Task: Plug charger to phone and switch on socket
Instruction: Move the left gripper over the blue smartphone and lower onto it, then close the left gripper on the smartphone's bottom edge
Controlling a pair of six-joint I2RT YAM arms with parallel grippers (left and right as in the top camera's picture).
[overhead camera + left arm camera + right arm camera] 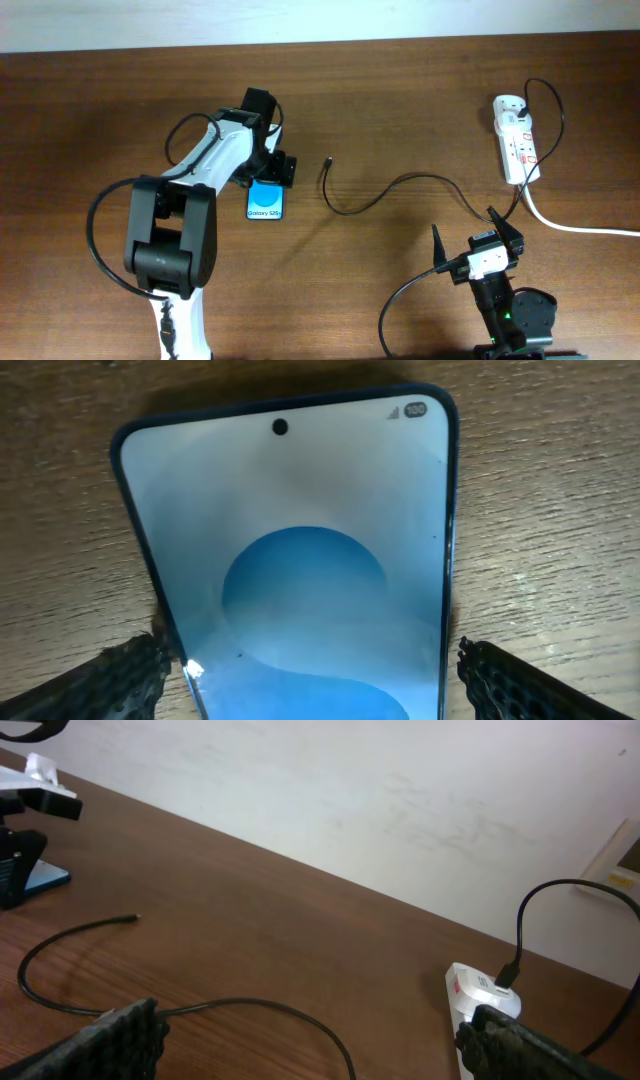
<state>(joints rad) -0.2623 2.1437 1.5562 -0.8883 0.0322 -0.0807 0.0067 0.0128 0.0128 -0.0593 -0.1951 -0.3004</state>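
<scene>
The phone (265, 204) lies flat on the table, blue screen up, and fills the left wrist view (300, 560). My left gripper (267, 176) is open and straddles its middle; the left finger touches the phone's edge, the right finger stands just off it. The charger (400, 185) runs from the socket (516, 138) in a loop to its free plug (329, 161), which lies right of the phone. My right gripper (472, 238) is open and empty (310, 1030), over the cable (250, 1005), with the socket (478, 995) well beyond it.
The socket's thick white cord (580, 228) runs off the right edge of the table. A white wall rises behind the table's far edge, with a wall plate (622, 860) at the right. The left arm's body (175, 230) covers the table's left front.
</scene>
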